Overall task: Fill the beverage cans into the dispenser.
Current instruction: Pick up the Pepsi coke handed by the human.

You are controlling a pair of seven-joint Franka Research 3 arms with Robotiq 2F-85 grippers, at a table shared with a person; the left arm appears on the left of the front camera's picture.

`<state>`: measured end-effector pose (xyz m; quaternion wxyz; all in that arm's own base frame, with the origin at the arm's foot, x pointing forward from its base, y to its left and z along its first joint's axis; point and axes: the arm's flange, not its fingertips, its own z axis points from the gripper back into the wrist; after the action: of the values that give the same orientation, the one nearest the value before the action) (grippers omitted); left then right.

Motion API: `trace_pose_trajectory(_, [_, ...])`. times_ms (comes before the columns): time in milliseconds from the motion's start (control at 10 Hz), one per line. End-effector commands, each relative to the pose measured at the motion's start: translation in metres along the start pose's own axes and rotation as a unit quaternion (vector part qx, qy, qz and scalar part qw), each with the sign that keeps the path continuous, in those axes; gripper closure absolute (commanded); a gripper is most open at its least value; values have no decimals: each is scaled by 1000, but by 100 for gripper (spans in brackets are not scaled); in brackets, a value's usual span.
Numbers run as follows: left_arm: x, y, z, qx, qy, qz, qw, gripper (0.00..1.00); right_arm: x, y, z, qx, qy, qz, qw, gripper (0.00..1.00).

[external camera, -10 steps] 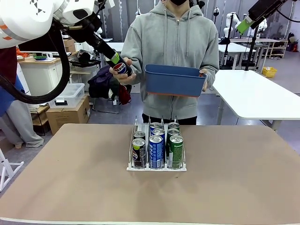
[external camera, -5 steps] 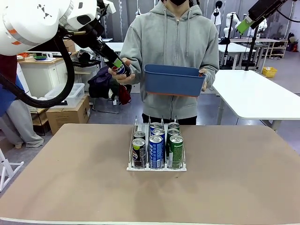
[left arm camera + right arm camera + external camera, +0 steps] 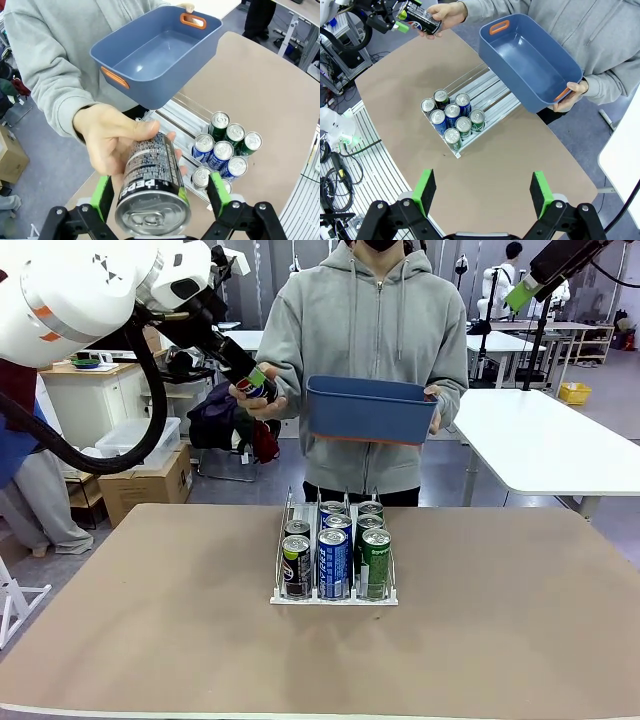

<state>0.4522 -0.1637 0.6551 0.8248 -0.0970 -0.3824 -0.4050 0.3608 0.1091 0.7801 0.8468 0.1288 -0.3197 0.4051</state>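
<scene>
A person's hand holds out a black Pepsi can (image 3: 152, 187), top toward my left wrist camera. My left gripper (image 3: 160, 200) is open, a green pad (image 3: 102, 197) on each side of the can with gaps. In the front view this gripper (image 3: 248, 375) meets the can (image 3: 260, 386) high beyond the table's far edge. The dispenser (image 3: 335, 597) sits mid-table holding several cans: black in the left lane, blue (image 3: 332, 562) in the middle, green (image 3: 376, 560) on the right. My right gripper (image 3: 482, 192) hangs open and empty high above the table, seen at the upper right (image 3: 517, 298).
The person stands at the far side and holds an empty blue bin (image 3: 370, 410) with orange handles in the other hand, above the dispenser's far end. Bare brown tabletop (image 3: 150, 620) lies on both sides of the dispenser. A white table (image 3: 545, 440) stands behind on the right.
My left arm has shifted a little down, its gripper staying at the Pepsi can in the person's hand. Jaws still open. Bin, dispenser and right arm unchanged.
</scene>
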Motion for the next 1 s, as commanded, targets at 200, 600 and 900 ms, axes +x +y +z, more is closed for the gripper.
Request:
trace_pose_trajectory(200, [0, 0, 0, 0, 0, 0, 1000, 0, -1, 0, 0, 1, 0, 0, 1000, 0])
trace_pose_trajectory(600, [-4, 1, -1, 10, 6, 2, 1000, 40, -1, 0, 0, 1, 0, 0, 1000, 0])
trace_pose_trajectory(900, [-6, 2, 0, 18, 12, 7, 1000, 45, -1, 0, 0, 1, 0, 0, 1000, 0])
